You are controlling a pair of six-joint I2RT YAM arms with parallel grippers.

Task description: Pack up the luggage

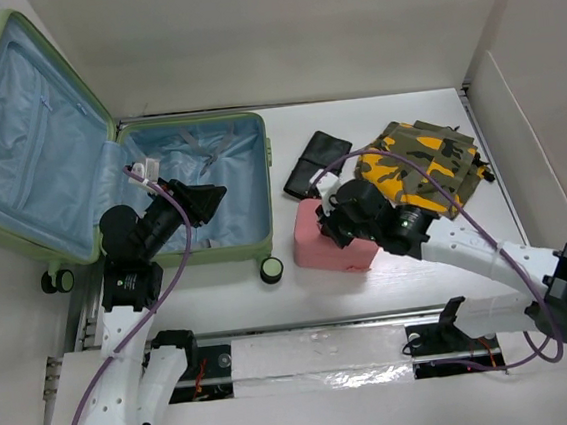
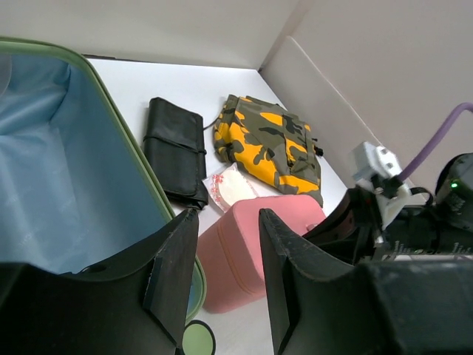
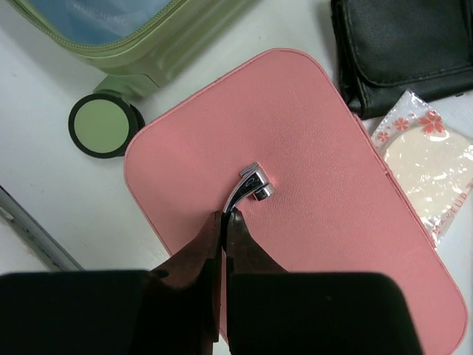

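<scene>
Starting w/ the biggest: the large pale green hard-shell suitcase (image 1: 25, 137) lies open at the table's left, ribbed lid leaning back, light blue fabric lining slack and creased. Left gripper (image 2: 228, 220) hovers over its base half, jaws spread, nothing btwn them. Next, the olive-and-orange camo fabric bag (image 1: 425, 164), soft and slumped, far right. In front of it the small pink box case (image 3: 318, 133) w/ rounded corners, smooth leatherette look, just beside the suitcase's front corner. Then a black folded pouch (image 1: 314, 161), matte, and a flat round pad in a clear floral wrapper (image 3: 425, 159), both behind the pink case. Smallest: a chrome fitting (image 3: 251, 183) on the pink lid, shiny and hooked. Right gripper (image 3: 224, 222) sits right at it, jaws pressed together; whether they nip anything we can't tell. We judge the step as picking up the pink case for packing. Next move, we think, needs a real hold on sth graspable, since the lid looks slick, then a lift over the suitcase wall w/o clipping it.
</scene>
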